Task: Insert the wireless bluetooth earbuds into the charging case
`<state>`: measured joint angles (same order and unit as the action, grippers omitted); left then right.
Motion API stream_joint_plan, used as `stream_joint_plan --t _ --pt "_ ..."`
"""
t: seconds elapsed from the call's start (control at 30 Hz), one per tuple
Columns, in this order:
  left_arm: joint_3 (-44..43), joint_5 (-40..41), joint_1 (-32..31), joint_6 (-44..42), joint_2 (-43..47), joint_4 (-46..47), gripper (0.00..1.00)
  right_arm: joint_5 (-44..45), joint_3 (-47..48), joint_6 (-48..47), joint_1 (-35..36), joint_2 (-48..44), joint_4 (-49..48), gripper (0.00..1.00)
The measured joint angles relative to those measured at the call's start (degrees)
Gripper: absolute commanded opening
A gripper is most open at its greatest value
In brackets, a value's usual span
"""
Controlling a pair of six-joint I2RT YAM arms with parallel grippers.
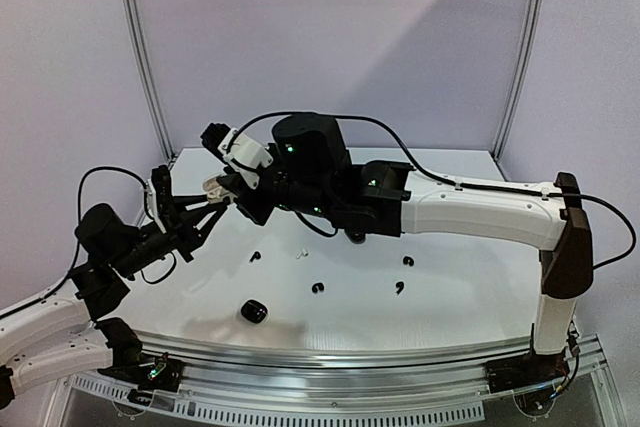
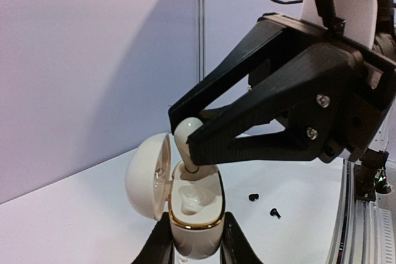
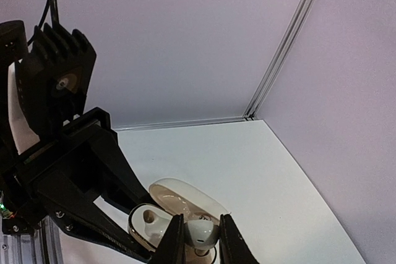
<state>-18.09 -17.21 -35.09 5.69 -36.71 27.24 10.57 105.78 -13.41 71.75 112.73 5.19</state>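
right end effector (image 3: 199, 232) pinches earbud (image 2: 185, 129) | left end effector (image 2: 197, 248) grips case (image 2: 204, 217) — black case (image 1: 254, 311): top view only

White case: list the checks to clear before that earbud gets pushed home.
1. lid swung open: ok.
2. left gripper shut on white case: ok.
3. right gripper shut on white earbud: ok.
4. Earbud's lower end at the case mouth: ok.
5. Earbud seated flush: not ok, its head stands well above the case.
6. Earbud turned to suit its socket: cannot tell.
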Motion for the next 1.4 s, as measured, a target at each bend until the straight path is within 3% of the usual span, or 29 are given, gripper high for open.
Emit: stream_joint_plan --t 1.4 --pt "0.0 1.5 0.0 -0.5 -0.1 -0.3 0.0 1.4 2.1 -2.1 0.0 1.8 0.7 0.2"
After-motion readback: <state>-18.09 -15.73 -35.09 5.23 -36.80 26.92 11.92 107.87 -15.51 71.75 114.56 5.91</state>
